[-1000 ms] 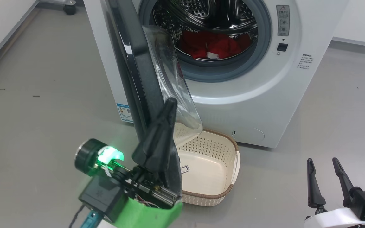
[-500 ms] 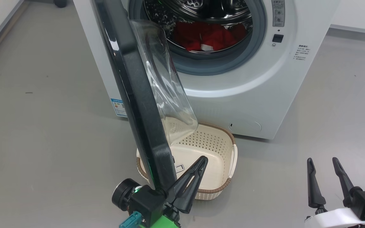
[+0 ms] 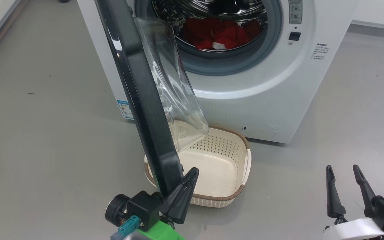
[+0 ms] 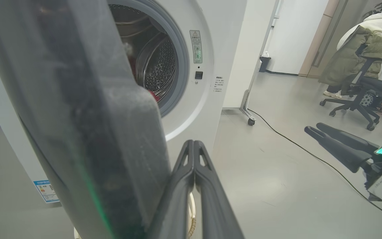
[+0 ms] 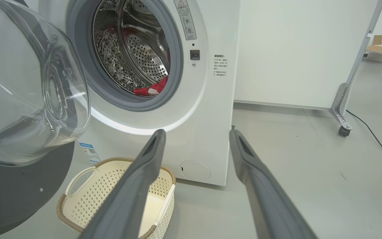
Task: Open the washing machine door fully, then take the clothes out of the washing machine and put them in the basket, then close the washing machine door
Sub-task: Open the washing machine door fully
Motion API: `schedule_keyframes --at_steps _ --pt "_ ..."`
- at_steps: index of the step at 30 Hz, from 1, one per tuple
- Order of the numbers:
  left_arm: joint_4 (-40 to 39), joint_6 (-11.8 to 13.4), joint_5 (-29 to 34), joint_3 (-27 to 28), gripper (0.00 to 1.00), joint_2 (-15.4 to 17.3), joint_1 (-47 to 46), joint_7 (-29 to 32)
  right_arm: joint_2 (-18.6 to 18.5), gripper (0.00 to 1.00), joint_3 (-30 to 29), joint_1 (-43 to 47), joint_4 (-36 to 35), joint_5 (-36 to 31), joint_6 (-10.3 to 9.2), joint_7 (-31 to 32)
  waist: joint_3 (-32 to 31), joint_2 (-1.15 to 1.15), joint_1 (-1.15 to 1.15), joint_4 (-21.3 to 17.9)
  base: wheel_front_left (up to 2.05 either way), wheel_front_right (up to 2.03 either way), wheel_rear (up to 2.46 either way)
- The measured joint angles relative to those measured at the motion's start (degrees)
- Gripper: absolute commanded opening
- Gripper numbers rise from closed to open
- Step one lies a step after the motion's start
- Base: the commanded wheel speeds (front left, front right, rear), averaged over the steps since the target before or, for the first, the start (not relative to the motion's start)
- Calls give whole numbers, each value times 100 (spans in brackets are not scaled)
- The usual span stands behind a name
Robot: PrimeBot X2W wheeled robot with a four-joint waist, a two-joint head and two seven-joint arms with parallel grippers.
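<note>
A: Where is everything?
B: The washing machine [image 3: 262, 100] is close ahead. The washing machine door [image 3: 138, 93] hangs open toward us, above the left end of the basket [image 3: 235, 196]. The clothes [image 3: 218, 33] lie in the drum [image 3: 212, 8].
A: And the pincers?
B: The left gripper [image 3: 192, 175], fingers pressed together and empty, sits just right of the door's near edge. The right gripper [image 3: 342, 168] gapes wide, near right.

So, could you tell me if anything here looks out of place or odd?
Nothing spilled or damaged. One awkward spot: the basket sits directly under the open washing machine door, partly hidden behind its glass bowl.
</note>
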Motion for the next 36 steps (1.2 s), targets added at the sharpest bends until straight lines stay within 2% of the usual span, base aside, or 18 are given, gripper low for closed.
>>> schedule_keyframes --at_steps 17,29,36 --pt "209 124 3 -31 0 -48 -1 -178 5 100 -212 0 -35 -16 0 0 91 0 0 465 0 0 0" --pt "312 204 3 -92 0 -55 -1 -305 8 100 -280 2 -40 -69 52 0 136 0 0 1024 0 0 0" --pt "315 375 4 62 0 -57 47 -470 8 100 -197 -4 -37 -172 113 0 186 0 0 1324 0 0 0"
